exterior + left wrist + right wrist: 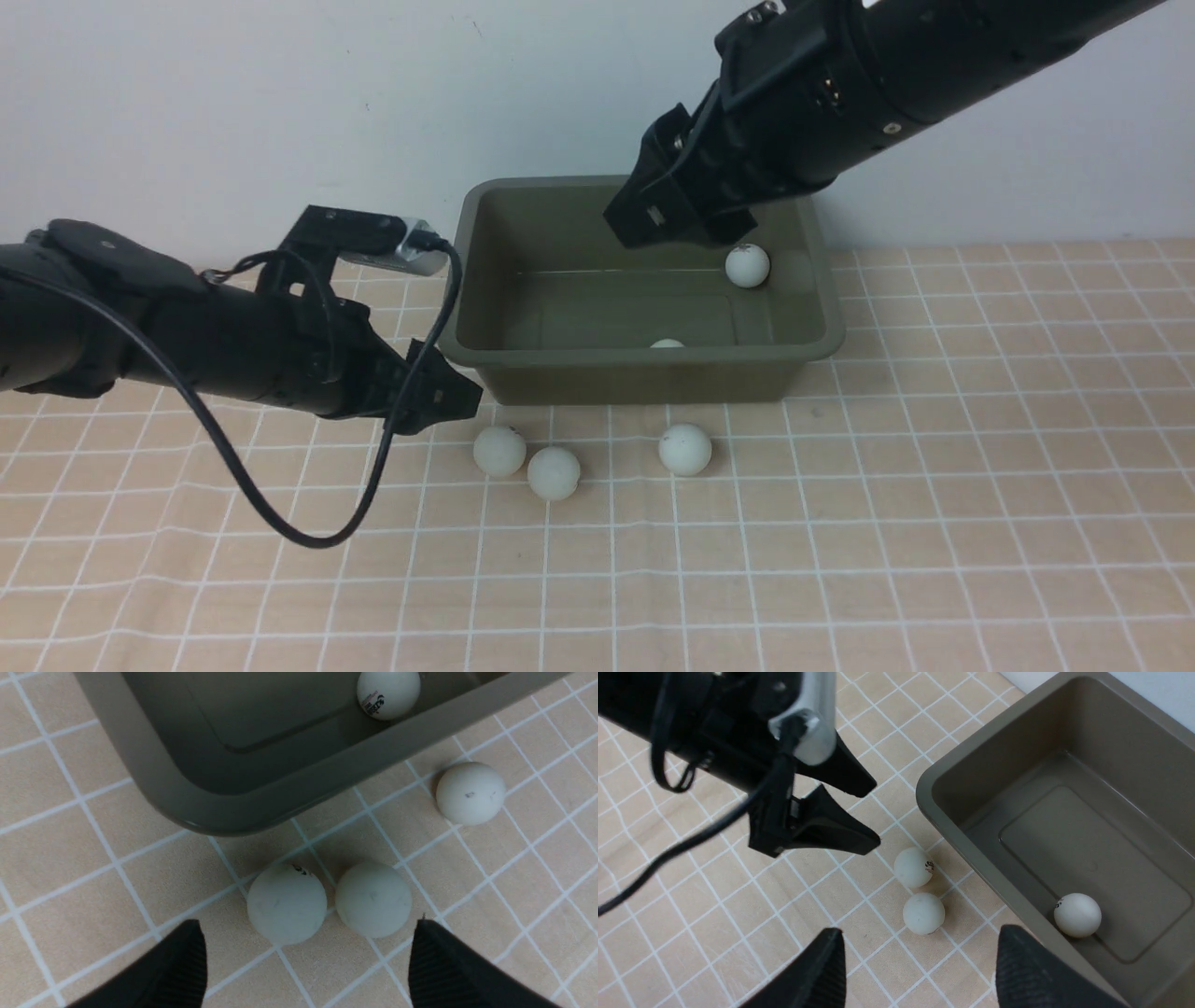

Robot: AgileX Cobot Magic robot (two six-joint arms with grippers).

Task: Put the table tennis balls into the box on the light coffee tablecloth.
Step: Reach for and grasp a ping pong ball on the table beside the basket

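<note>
Empty left end effector [307, 933], jaws wide apart, points at close pair of table tennis balls [286, 904] on light coffee tablecloth [70, 858] just beside box [224, 812]. Over box, right end effector [922, 933] also apart, empty. Straddle one ball only, descend plumb; neighbour likely rolls.

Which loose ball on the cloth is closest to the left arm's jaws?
The leftmost ball, first of the close pair; its neighbour and the lone ball lie farther right.

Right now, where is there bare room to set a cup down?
The tablecloth is bare along its near edge and right of the box. Crowded: just before the box, with three balls and the left gripper.
</note>
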